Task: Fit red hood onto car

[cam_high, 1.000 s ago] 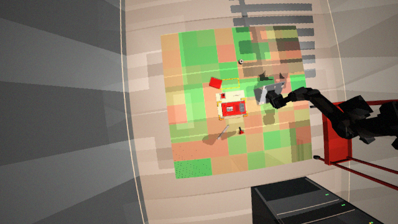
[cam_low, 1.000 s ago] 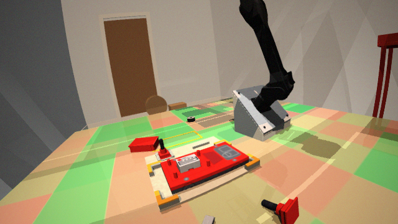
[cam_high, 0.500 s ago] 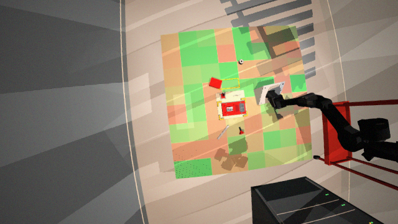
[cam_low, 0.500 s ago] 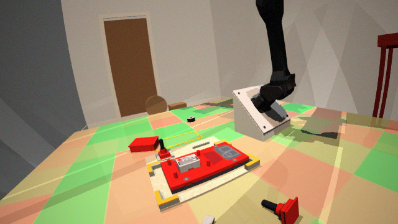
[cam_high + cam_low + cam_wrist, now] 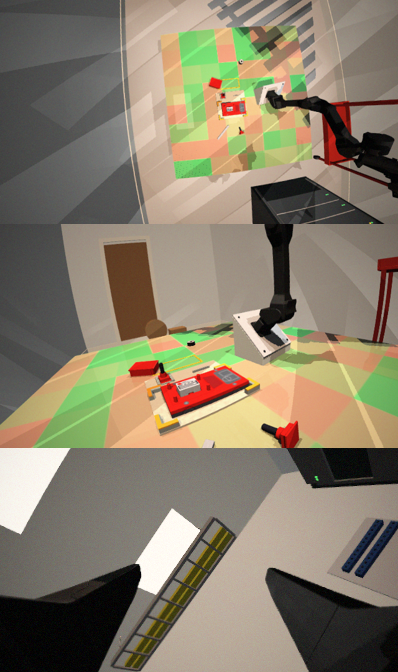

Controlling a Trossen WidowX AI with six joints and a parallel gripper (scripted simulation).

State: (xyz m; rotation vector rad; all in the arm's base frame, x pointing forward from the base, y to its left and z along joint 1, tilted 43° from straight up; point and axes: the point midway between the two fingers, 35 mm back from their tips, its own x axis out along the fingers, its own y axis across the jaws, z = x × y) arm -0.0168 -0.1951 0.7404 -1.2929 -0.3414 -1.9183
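Observation:
The hood [image 5: 215, 83] [image 5: 143, 368], a small red shell, lies roof up on the table beside the yellow outline; its corner holes cannot be made out. The red chassis [image 5: 235, 107] [image 5: 224, 387] sits in the pale jig [image 5: 230, 96] [image 5: 199, 411] with yellow corners. The grey-white engine block [image 5: 229, 109] [image 5: 188, 387] is on its deck, with red pegs standing around it. My gripper [image 5: 204, 571] is open and empty in the wrist view, its fingers wide apart, facing walls and a ceiling lamp. It is far from the hood and chassis; its fingers are out of the top and exterior views.
My arm rises from a white wedge base [image 5: 263, 96] [image 5: 249, 345] beside the jig. A red-based lever [image 5: 222, 96] [image 5: 163, 376] stands on the jig; another [image 5: 241, 132] [image 5: 290, 435] lies on the table near a grey bar [image 5: 222, 132] [image 5: 208, 443]. A small wheel [image 5: 240, 61] [image 5: 191, 343] lies farther back.

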